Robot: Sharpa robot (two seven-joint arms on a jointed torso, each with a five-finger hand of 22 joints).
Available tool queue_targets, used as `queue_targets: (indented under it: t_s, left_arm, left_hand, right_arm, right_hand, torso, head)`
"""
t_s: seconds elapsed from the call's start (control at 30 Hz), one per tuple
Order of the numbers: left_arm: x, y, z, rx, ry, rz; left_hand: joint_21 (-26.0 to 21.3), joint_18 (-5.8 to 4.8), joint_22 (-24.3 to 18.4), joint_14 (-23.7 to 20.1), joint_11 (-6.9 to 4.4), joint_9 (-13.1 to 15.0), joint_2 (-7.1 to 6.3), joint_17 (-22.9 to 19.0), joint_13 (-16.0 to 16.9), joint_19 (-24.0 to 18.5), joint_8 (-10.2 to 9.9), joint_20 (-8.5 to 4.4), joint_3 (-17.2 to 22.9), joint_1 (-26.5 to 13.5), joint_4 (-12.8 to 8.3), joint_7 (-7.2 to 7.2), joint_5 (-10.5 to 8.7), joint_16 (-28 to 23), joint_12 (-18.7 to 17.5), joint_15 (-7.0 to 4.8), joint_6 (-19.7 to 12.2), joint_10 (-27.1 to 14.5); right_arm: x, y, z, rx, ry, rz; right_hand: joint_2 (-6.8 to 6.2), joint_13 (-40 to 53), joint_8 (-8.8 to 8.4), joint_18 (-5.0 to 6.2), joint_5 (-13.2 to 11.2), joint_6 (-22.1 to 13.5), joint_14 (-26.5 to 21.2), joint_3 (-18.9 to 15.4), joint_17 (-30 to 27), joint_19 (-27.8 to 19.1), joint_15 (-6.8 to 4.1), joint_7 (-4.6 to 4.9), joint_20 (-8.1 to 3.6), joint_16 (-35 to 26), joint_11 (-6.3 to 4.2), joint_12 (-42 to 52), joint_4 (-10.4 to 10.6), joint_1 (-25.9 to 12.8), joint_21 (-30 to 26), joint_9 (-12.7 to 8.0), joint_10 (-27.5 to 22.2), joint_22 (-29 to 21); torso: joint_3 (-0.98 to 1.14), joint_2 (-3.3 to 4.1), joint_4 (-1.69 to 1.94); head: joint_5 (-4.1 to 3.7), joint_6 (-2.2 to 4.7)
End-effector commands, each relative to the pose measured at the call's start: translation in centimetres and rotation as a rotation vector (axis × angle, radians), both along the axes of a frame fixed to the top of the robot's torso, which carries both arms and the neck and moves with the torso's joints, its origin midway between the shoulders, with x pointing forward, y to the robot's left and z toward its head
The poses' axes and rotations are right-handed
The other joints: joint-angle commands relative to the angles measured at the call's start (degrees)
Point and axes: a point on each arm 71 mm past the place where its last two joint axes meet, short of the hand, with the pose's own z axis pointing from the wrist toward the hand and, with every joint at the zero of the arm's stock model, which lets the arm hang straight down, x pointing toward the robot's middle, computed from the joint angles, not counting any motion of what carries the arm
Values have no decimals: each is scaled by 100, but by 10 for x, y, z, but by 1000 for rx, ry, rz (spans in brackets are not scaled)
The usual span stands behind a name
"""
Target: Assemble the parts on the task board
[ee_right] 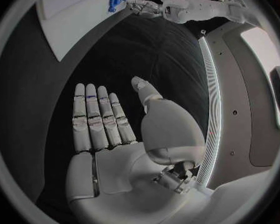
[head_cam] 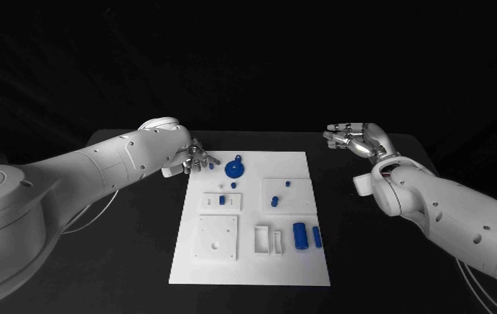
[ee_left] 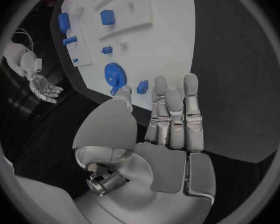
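Left hand [head_cam: 194,159] extends forward on its arm, fingers bent and apart, empty. Right hand [head_cam: 352,139] is raised on a bent arm, fingers straight, palm empty.

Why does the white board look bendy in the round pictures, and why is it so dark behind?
Left wrist view: the fisheye lens curves the task board edges. Head view: its edges run straight; the black table and the dark backdrop take little light.
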Motion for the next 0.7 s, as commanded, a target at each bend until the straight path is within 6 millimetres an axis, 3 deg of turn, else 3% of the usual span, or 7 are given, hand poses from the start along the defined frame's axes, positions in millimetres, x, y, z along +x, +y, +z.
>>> queue_targets:
  t_s: [0.03, 0.3, 0.5, 0.7]
  left_arm:
    - [0, -3, -2, -8, 17, -21]
    - [-1, -4, -6, -10, 21, -14]
    - [-1, -4, -7, -23, 16, -9]
    - [-1, -4, -7, -41, 9, -3]
  left_hand:
    - [24, 18, 109, -14, 13, -17, 27, -7, -8, -30, -31, 13, -13, -39, -13, 42, -35, 28, 11, 10, -10, -40]
    - [16, 21, 110, -15, 15, -133, 252, -21, -19, -25, 37, 14, -159, -44, -244, 45, 6, 30, 18, 10, -38, -49]
    - [10, 18, 110, -11, 15, -160, 581, -27, -24, -24, 67, 14, -348, 35, -461, 46, 52, 28, 17, 10, -64, -59]
    - [7, 20, 109, -18, 11, -172, 724, -31, -27, -23, 70, 13, -381, 99, -535, 41, 77, 21, 16, 9, -68, -62]
  right_arm:
    - [0, 2, 1, -1, -5, 17]
    - [0, 2, 1, -2, -5, 19]
    - [0, 2, 1, -2, -3, 19]
    - [0, 2, 0, -2, -1, 18]
  right_hand:
    - [50, -6, -28, 108, 18, -31, -34, -37, -6, -34, -4, 1, -4, -37, 7, -19, -8, 12, -7, -2, -48, -6]
    - [50, -6, -28, 108, 18, -31, -34, -37, -6, -34, -4, 1, -4, -37, 7, -19, -8, 12, -7, -2, -48, -6]
    - [50, -6, -28, 108, 18, -31, -34, -37, -6, -34, -4, 1, -4, -37, 7, -19, -8, 12, -7, -2, -48, -6]
    - [60, -6, -28, 108, 17, -31, -34, -52, -6, -34, -5, 0, -4, -36, 7, -17, 6, 20, -7, -3, -44, -6]
  torso:
    - [4, 7, -11]
    - [7, 0, 4]
    - [8, -1, 6]
    - [4, 2, 0]
  head:
    - [0, 3]
    - [-26, 1]
    - [-36, -9]
    - [-39, -2]
